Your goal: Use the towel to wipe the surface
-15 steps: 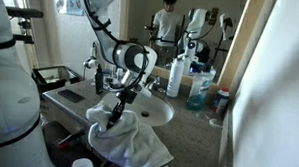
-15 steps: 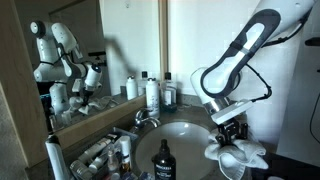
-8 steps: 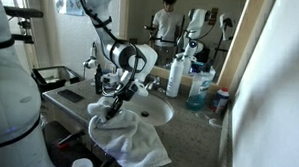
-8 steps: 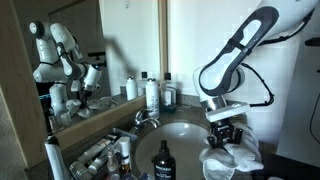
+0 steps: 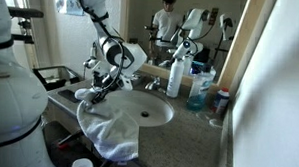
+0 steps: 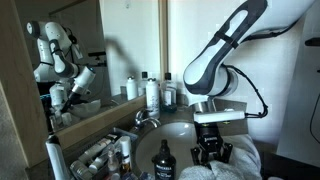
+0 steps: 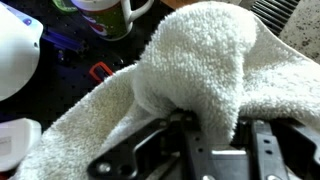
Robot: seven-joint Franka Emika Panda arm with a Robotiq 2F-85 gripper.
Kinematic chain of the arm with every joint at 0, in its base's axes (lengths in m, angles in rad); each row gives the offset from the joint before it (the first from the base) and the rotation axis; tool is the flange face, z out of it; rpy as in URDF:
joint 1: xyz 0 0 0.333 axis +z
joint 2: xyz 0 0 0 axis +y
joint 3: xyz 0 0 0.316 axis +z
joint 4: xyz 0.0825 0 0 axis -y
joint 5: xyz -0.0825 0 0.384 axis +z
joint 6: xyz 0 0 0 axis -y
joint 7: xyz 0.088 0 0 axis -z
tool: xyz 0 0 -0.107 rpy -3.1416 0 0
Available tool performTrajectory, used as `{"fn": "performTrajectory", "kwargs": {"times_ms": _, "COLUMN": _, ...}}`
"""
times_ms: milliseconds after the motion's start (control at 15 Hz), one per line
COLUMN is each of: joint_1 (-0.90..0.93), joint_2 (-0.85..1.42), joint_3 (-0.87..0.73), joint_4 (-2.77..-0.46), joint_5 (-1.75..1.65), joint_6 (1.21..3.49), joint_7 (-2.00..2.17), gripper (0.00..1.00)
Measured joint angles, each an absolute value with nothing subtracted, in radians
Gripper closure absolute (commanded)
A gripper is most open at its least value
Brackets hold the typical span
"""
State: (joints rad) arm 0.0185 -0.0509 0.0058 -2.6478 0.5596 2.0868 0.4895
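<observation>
Claw: the gripper [image 5: 96,90] is clamping down on a bunched fold of the towel [image 5: 110,127]. The wrist view is showing the cloth [image 7: 190,70] pinched between the jaws.
Claw position: the gripper [image 6: 211,152] is hanging low over the front rim of the basin [image 6: 172,133], pointing downward.
Towel position: the towel is hanging from the gripper. It is draping across one side of the basin [image 5: 151,112] rim and spilling over the front edge of the countertop [image 5: 192,145].
Towel shape: the cloth is lying rumpled, and a thick rounded hump is rising just ahead of the fingers in the wrist view.
Countertop: the speckled stone is showing bare on the side of the basin away from the towel.
Faucet: the faucet [image 6: 147,118] is standing behind the basin, against the mirror [image 5: 187,25].
Bottles: a white bottle [image 5: 175,74] and a blue bottle [image 5: 199,90] are standing behind the basin. A black bottle [image 6: 162,162] is standing in front of the basin, near the camera.
Cup: a cup [image 7: 105,18] is showing beyond the towel in the wrist view.
</observation>
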Motion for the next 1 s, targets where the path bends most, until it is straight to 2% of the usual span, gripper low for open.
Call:
{"fn": "performTrajectory", "kwargs": {"times_ms": 467, "joint_1": 0.002, "joint_2": -0.008, "joint_3": -0.010, "joint_4": -2.601, "joint_5": 0.170, "joint_6": 2.083, "joint_7": 0.730, "gripper": 0.93}}
{"fn": "performTrajectory", "kwargs": {"times_ms": 1000, "joint_1": -0.090, "joint_2": -0.011, "joint_3": -0.103, "joint_4": -2.605, "joint_5": -0.360, "joint_6": 2.084, "joint_7": 1.069, "gripper": 0.94}}
